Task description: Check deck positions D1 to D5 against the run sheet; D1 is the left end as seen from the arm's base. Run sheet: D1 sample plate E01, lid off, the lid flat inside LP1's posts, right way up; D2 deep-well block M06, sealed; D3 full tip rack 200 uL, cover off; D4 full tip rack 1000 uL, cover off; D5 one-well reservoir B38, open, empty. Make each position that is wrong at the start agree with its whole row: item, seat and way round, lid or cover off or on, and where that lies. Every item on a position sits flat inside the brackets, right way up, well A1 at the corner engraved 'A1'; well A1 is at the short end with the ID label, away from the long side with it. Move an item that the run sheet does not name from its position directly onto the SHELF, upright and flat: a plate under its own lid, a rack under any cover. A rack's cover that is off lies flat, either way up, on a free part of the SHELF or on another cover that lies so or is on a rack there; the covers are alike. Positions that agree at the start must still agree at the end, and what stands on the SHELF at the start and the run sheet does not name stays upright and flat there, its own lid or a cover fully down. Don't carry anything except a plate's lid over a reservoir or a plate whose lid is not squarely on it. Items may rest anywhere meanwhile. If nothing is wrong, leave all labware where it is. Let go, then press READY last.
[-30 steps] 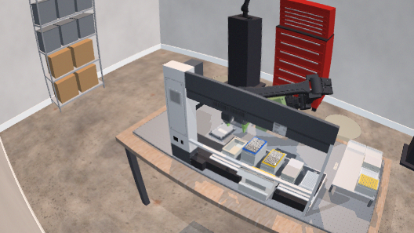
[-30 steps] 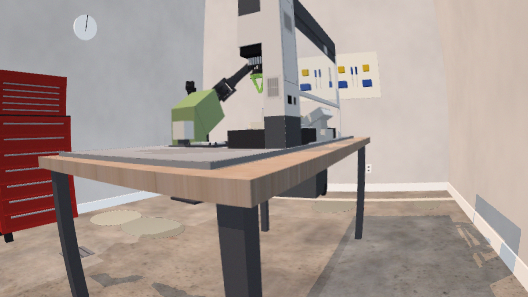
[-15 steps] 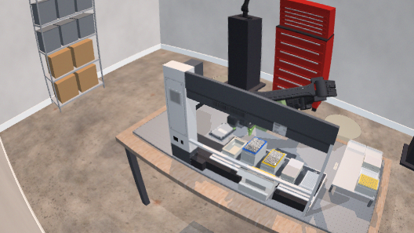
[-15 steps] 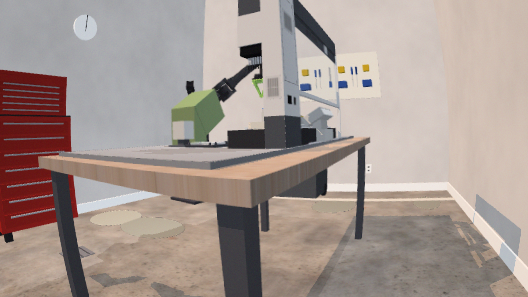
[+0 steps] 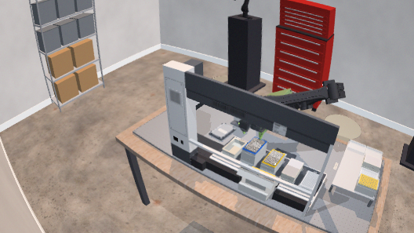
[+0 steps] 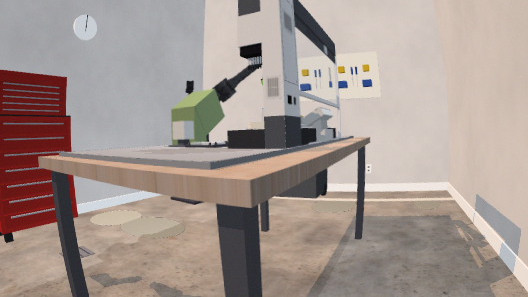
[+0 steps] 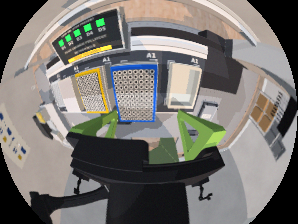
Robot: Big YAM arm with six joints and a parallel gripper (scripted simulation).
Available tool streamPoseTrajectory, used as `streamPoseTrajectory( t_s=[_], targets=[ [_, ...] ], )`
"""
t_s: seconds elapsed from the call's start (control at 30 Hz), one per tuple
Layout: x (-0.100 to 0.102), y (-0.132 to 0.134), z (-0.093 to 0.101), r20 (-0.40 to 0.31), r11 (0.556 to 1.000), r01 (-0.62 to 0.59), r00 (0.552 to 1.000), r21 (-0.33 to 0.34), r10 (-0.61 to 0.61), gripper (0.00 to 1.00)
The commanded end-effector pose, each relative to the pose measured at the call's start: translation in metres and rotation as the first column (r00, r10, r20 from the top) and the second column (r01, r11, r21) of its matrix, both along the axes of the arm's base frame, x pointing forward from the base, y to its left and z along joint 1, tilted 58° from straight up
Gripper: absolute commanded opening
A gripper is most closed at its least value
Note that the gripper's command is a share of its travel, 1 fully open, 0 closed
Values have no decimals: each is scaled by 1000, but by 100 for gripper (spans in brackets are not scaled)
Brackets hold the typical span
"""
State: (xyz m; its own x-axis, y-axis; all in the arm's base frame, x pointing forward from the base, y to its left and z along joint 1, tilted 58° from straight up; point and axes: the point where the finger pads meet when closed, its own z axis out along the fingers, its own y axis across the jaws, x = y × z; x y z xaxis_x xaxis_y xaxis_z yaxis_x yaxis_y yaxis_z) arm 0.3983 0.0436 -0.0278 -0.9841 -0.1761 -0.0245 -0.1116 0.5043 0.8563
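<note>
The green fingers stand wide apart with nothing between them, above the blue-framed tip rack. Just left of them sits the yellow-framed rack, just right the open reservoir. Overhead, the dark gantry beam limits upward room.
</note>
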Motion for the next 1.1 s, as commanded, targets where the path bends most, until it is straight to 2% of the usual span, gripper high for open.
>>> streamPoseTrajectory(
  t_s=[0.0, 0.07, 0.13, 0.2, 0.23, 1.07],
  targets=[
    [6, 7, 26, 8, 1000, 10, 1000, -9, -10, 100],
    [9, 11, 35, 18, 1000, 11, 1000, -11, -10, 100],
    [19, -8, 37, 41, 999, 51, 998, -17, -50, 100],
    [19, -8, 37, 41, 999, 51, 998, -17, -50, 100],
    [14, 1, 30, 34, 1000, 24, 999, -14, -23, 100],
    [14, 1, 30, 34, 1000, 24, 999, -14, -23, 100]
  ],
)
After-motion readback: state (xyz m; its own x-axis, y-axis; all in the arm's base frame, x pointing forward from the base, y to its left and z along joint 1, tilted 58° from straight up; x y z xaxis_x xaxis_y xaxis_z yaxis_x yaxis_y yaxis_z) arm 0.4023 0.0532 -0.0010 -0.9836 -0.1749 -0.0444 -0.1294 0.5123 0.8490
